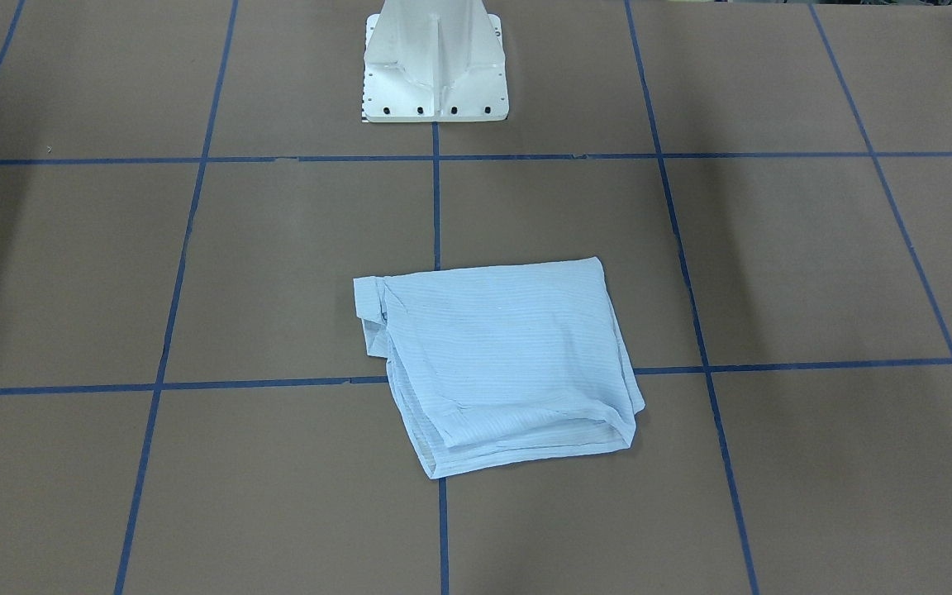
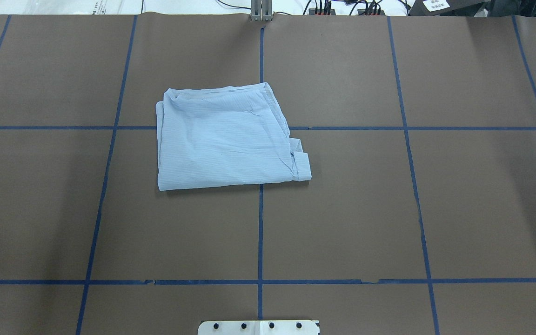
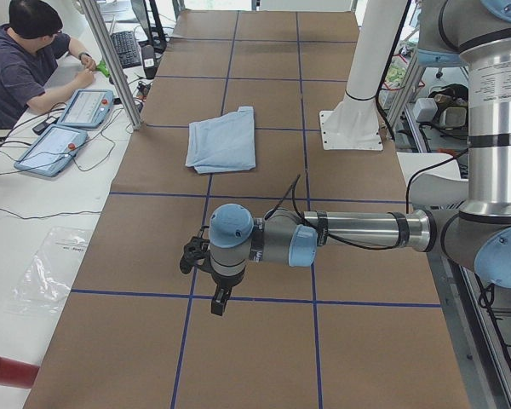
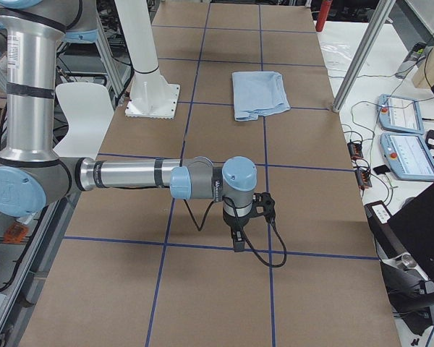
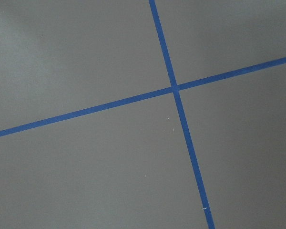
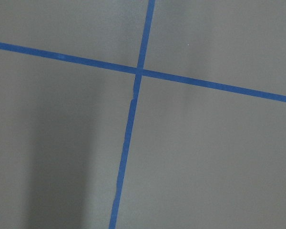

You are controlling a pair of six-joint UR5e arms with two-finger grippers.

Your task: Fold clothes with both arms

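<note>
The light-blue striped shirt (image 2: 224, 137) lies folded into a rough rectangle near the table's middle, a cuff sticking out at one corner (image 2: 301, 167). It also shows in the front view (image 1: 492, 364) and both side views (image 3: 224, 141) (image 4: 258, 94). No gripper touches it. My left gripper (image 3: 217, 302) hangs over bare table far from the shirt, pointing down; I cannot tell whether it is open or shut. My right gripper (image 4: 237, 242) hangs likewise at the opposite end, its state also unclear. Both wrist views show only brown table and crossing blue tape.
The brown table (image 2: 342, 209) carries a grid of blue tape lines. The white pedestal base (image 1: 435, 66) stands at the robot's edge. A person (image 3: 30, 51) sits at a side bench with tablets (image 3: 60, 136). An aluminium post (image 3: 111, 60) stands at the table's far edge.
</note>
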